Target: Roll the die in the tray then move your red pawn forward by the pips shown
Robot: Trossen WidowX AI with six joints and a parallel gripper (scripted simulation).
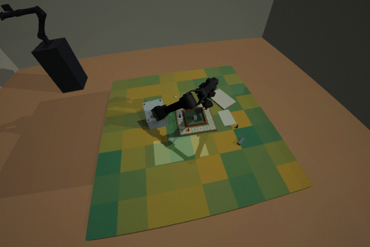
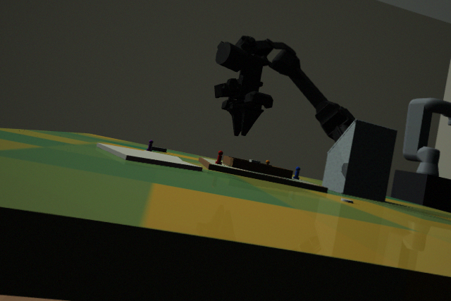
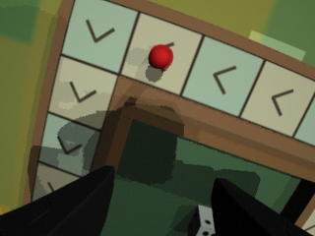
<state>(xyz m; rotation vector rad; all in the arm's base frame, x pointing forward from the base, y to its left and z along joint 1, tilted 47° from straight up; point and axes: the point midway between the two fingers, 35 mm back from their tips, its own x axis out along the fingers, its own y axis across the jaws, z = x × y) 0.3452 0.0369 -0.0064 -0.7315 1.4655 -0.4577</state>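
the red pawn (image 2: 219, 157) (image 3: 160, 57) stands on a cream square next to the board's (image 1: 200, 129) (image 2: 269, 177) (image 3: 79, 98) corner square; the die (image 1: 195, 117) (image 2: 254, 161) (image 3: 204, 221) lies in the tray (image 1: 195, 125) (image 2: 254, 167) (image 3: 207, 133), partly behind a finger of the parted gripper (image 1: 206, 103) (image 2: 240, 134) (image 3: 164, 176). nearest bench edge: cannot tell.

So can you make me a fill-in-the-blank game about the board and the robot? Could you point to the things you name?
1. The die (image 1: 195, 117) (image 3: 205, 221) lies inside the ____.
2. The pawn (image 2: 219, 157) (image 3: 160, 57) standing on a cream square with an arrow, seen in the wrist view, is ____.
3. The end effector (image 2: 240, 134) (image 3: 163, 183) has ____ between its fingers.
4. On the mat (image 1: 179, 199) (image 2: 204, 210), off the board (image 1: 198, 133) (image 2: 267, 177) (image 3: 128, 6), stands a pawn (image 1: 236, 126) (image 2: 149, 145) coloured ____.

Missing words: tray; red; nothing; purple.
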